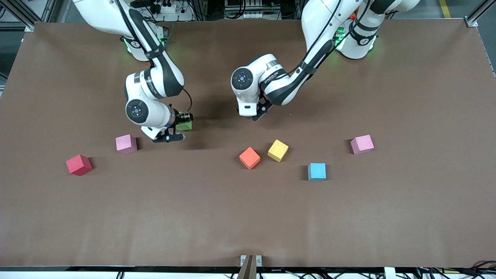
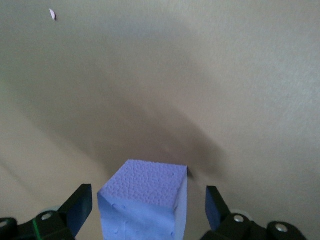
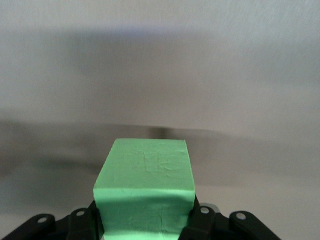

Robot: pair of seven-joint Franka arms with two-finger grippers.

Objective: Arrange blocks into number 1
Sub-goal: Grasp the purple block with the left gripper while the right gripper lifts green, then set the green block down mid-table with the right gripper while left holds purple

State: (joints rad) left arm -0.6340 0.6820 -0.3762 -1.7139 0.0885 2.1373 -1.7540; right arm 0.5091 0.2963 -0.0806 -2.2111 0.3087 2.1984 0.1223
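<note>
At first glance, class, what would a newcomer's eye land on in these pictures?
Two white arms reach over the brown table. The right gripper is shut on a green block; the left gripper is open around a purple block. Six more blocks lie loose nearer the front camera, among them the red block toward the right arm's end.

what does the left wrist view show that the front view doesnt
Only the left wrist view shows a purple block between the open fingers of the left end effector. Only the front view shows the red, orange, yellow, blue and two pink blocks, plus the right end effector at the green block. Both show the brown table.
</note>
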